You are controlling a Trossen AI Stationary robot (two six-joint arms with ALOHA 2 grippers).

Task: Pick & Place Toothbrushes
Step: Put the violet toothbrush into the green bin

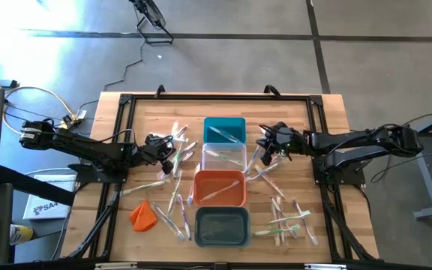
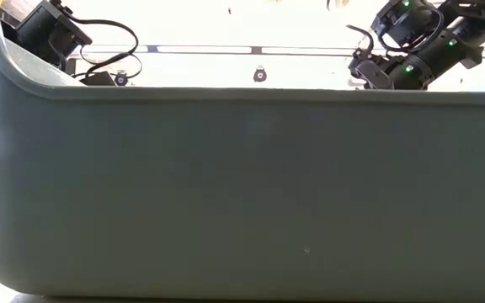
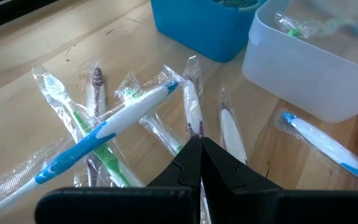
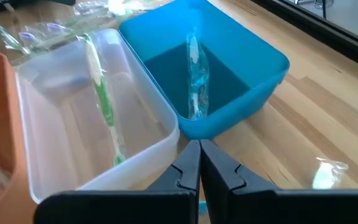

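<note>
Wrapped toothbrushes (image 1: 172, 161) lie scattered left and right of the bin column at the frame's centre of the worktop (image 1: 328, 120). Left gripper (image 1: 158, 142), fingers pressed together, hovers over the left pile; right gripper (image 1: 267, 140), likewise closed, sits beside the teal bin (image 1: 224, 129).

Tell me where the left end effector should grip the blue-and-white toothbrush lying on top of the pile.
Probably mid-handle on the blue-and-white toothbrush, coming straight down, fingers across its width. It lies diagonally on top of the other wrapped toothbrushes, so its middle is raised and clear. The left end effector is shut and would need to open first.
</note>
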